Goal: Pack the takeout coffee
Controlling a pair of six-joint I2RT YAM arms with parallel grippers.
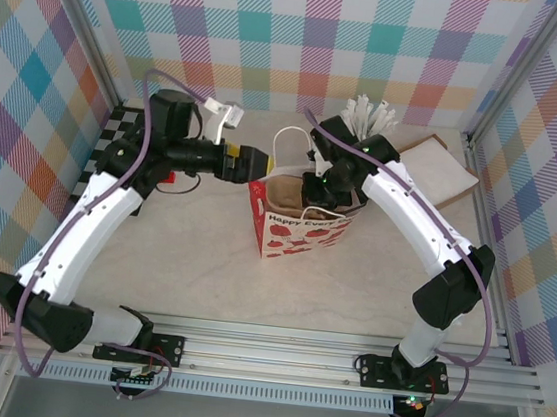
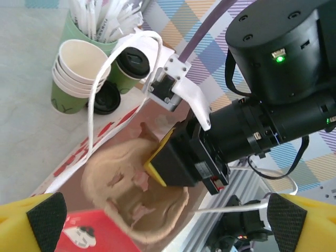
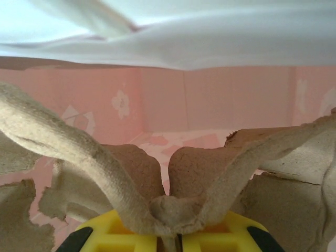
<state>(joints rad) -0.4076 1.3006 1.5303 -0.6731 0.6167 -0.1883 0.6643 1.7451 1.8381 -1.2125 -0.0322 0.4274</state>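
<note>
white arms, blk joints, purple cables, yellow fingers

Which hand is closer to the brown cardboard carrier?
Right. The right hand pinches the carrier inside the bag; the left hand hangs open at the bag's edge, apart from the carrier.

the right claw and cardboard carrier crowd the mouth of the bag, white handles arching across.

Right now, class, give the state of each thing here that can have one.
Bag: upright, open.
Carrier: inside the bag, gripped.
Coffee cup: lidded, upright, outside the bag.
Left fingers: open, empty.
Right fingers: shut on the carrier.
</note>
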